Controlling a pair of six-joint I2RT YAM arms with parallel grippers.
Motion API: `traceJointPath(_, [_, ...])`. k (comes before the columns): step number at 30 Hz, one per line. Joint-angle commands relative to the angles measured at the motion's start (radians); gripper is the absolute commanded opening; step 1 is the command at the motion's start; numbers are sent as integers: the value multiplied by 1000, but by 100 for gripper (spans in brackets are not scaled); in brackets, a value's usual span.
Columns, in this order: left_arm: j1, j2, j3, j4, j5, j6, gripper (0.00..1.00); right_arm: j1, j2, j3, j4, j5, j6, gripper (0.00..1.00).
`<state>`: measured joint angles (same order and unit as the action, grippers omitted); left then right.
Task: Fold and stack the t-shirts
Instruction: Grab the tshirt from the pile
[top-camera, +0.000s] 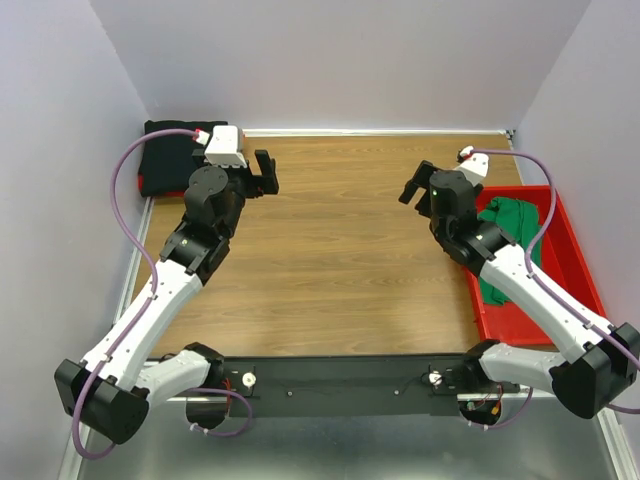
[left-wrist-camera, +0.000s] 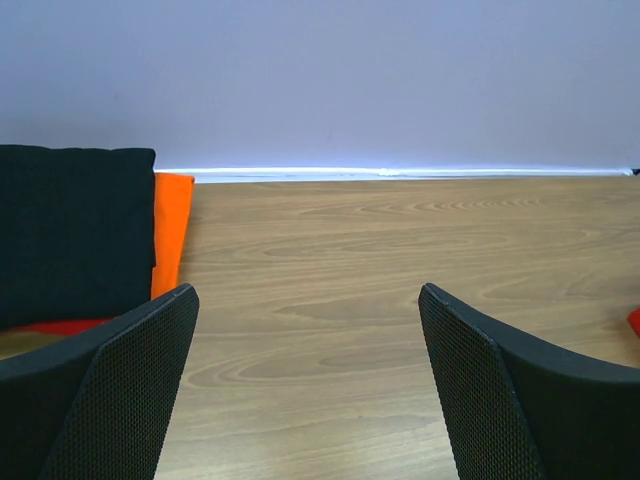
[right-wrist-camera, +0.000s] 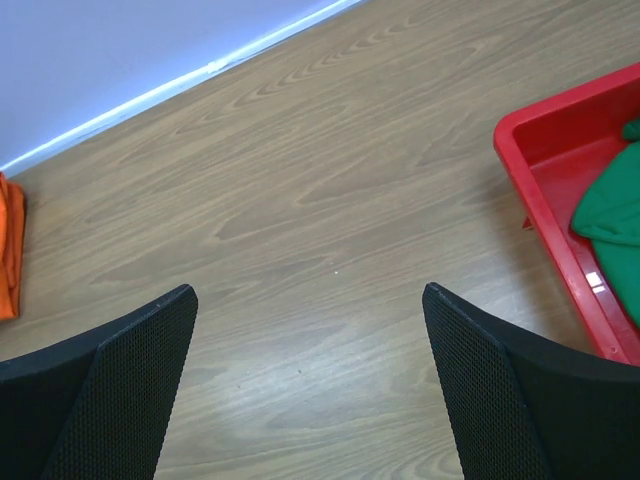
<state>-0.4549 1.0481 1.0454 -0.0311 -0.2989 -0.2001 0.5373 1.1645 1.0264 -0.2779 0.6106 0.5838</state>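
**Both grippers wide open, nothing held**

Left gripper (top-camera: 265, 172) and right gripper (top-camera: 413, 185) hover over the wooden table (top-camera: 330, 270). Black t-shirt (top-camera: 165, 155) lies folded on the orange-red t-shirt (left-wrist-camera: 172, 225) in the far-left corner. Green t-shirt (top-camera: 512, 215) is crumpled in the red tray (top-camera: 578, 258), right side.

Solid black t-shirt (left-wrist-camera: 70, 235), orange-red t-shirt (left-wrist-camera: 172, 230), bright green t-shirt (right-wrist-camera: 612, 190), red tray (right-wrist-camera: 540, 150), brown wood-grain table (left-wrist-camera: 400, 260), lilac walls (left-wrist-camera: 350, 80).

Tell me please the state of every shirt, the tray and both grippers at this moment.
black t-shirt, folded, lying on the orange-red t-shirt
orange-red t-shirt, lying flat under the black t-shirt
green t-shirt, not folded, bunched in the tray
red plastic tray, holding the green t-shirt
left gripper, open, empty
right gripper, open, empty
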Motion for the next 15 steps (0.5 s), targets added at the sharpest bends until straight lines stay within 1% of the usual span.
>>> traceJointPath(1, [-14, -28, -13, 25, -25, -9, 98, 3, -20, -17, 9, -18, 19, 100])
traceJointPath(5, [-24, -25, -13, 26, -32, 1, 98, 1, 0, -5, 5, -29, 4, 100])
traceJointPath(11, [-36, -19, -13, 25, -45, 14, 98, 0, 49, 12, -46, 18, 10, 100])
traceJointPath(12, [-37, -16, -13, 25, -46, 18, 98, -14, 53, 17, -58, 46, 19, 100])
traceJointPath(14, [-37, -11, -12, 26, -49, 19, 98, -45, 69, 23, -98, 49, 19, 100])
traceJointPath(15, [-37, -10, -12, 25, -49, 21, 98, -89, 70, 24, -107, 37, 14, 100])
